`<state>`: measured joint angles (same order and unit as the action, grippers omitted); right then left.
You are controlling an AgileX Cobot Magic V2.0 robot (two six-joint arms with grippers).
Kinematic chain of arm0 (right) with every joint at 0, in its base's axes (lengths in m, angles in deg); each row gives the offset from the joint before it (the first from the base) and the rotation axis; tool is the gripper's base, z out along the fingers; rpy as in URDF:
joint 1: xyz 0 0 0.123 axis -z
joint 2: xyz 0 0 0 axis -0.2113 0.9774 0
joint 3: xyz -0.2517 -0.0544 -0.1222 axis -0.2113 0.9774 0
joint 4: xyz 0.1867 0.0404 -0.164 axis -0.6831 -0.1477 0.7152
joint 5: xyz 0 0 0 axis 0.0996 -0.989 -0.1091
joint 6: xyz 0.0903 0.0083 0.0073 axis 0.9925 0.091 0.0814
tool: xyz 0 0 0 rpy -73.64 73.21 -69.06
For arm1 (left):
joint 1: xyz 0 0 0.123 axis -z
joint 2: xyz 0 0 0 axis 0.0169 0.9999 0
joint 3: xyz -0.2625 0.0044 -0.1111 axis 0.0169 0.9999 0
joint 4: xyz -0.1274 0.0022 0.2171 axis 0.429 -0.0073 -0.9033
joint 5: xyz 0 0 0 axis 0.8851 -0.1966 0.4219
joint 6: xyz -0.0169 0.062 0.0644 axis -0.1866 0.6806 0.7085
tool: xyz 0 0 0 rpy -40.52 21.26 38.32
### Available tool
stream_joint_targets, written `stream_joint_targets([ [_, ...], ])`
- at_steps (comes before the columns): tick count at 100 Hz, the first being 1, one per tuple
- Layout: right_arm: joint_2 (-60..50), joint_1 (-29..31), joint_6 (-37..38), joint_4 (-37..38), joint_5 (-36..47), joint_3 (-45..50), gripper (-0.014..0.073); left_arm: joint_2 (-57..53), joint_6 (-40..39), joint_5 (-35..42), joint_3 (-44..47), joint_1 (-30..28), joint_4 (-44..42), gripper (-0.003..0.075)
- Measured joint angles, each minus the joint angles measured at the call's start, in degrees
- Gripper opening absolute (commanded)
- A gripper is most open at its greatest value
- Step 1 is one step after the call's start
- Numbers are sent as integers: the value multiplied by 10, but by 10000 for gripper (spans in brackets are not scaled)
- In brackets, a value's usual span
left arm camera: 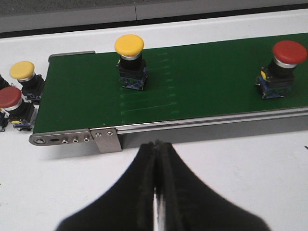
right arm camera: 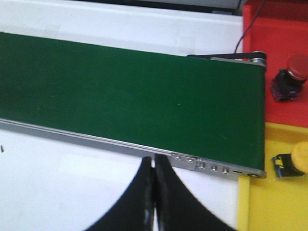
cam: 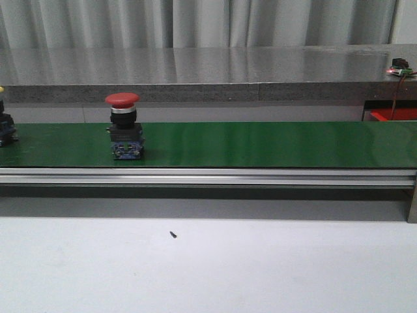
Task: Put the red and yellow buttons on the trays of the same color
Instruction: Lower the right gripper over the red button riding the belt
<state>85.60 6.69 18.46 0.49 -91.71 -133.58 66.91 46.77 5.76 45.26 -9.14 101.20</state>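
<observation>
Closest to each wrist camera are the black fingers of its own arm: the left gripper [left arm camera: 156, 144] has its jaws pressed together with nothing between them, poised over the white table [cam: 208, 267] just short of the conveyor's aluminium rail, and the right gripper [right arm camera: 153, 161] is likewise closed and holds nothing, over the white table beside the rail near the belt's other end. On the table in front of the rail lies a small dark screw [cam: 173, 234]. A green conveyor belt [cam: 260, 143] runs across the front view. Toward its left end a red button [cam: 123, 124] stands upright on its black and blue base; the left wrist view shows it too, and also a yellow button [left arm camera: 130, 60] standing upright on the belt nearer that end. Off the end of the belt, on the table, wait a second yellow button [left arm camera: 23, 77] and a second red button [left arm camera: 11, 103], close together. At the belt's far right end a red tray [right arm camera: 279, 62] carries a red-capped button [right arm camera: 291, 77], and just beside it a yellow tray [right arm camera: 274, 192] carries a yellow-capped button [right arm camera: 293, 161] lying on its side.
</observation>
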Motion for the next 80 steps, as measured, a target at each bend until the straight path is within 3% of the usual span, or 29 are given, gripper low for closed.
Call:
stream_joint_targets([
  [7, 38, -19, 0, 0, -20, -33, 49, 0, 0, 0, 0, 0, 0, -20],
  [24, 124, -64, 0, 0, -60, -105, 457, 0, 0, 0, 0, 0, 0, -20],
  [34, 174, -88, 0, 0, -86, -149, 603, 0, 0, 0, 0, 0, 0, -20],
  [80, 372, -216, 31, 1, -204, -366, 590, 0, 0, 0, 0, 0, 0, -20],
])
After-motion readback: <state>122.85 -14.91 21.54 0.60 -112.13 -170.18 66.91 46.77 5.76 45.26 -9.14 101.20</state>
